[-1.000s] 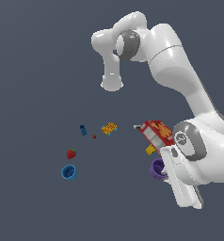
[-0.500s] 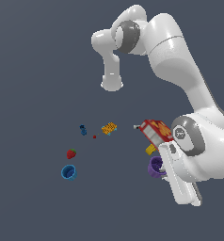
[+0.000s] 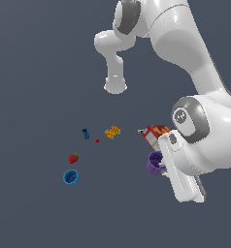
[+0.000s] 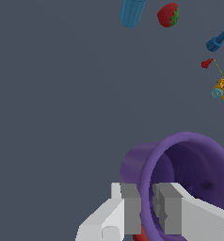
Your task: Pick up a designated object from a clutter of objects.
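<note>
one purple cup (image 4: 189,179), rim clamped between the gripper (image 4: 147,207) fingers (image 4: 130,207), one inside, one outside. well apart from the gripper, left to right: blue cup (image 3: 71,177), strawberry (image 3: 74,158), orange toy (image 3: 112,131); red box (image 3: 155,133) just beside it.

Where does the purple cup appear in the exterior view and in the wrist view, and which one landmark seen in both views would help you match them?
Exterior view: the purple cup sits right of centre, against the arm's white lower link, just below the red cracker box.
Wrist view: the purple cup fills the lower part, its rim between the gripper fingers.
Shared landmark: the strawberry beside the blue cup.
</note>
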Available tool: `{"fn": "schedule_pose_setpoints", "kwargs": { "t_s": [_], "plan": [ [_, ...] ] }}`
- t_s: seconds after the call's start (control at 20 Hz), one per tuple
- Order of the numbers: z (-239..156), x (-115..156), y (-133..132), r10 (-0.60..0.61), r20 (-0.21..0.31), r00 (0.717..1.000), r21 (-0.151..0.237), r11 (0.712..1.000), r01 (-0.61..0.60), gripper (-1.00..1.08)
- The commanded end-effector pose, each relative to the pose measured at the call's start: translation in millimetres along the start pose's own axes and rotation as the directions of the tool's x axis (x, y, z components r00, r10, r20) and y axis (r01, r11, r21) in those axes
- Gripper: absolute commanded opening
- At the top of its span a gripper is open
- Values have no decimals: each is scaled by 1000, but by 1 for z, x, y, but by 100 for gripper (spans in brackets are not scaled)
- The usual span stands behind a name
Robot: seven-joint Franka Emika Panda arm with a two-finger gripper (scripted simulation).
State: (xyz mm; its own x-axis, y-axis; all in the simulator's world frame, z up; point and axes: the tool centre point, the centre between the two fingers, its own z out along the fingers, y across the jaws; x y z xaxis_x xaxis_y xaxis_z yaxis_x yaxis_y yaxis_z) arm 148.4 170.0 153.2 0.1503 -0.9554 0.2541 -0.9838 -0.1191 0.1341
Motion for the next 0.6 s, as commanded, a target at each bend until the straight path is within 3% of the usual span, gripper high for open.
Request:
{"fn": "schedule_pose_setpoints", "kwargs": {
  "t_s": [0.0, 0.55],
  "plan": [
    [-19, 17, 10, 1, 1, 1000, 2, 1000, -1, -100],
    [-102, 97, 56, 1, 2, 1000, 1, 1000, -1, -100]
  ]
}}
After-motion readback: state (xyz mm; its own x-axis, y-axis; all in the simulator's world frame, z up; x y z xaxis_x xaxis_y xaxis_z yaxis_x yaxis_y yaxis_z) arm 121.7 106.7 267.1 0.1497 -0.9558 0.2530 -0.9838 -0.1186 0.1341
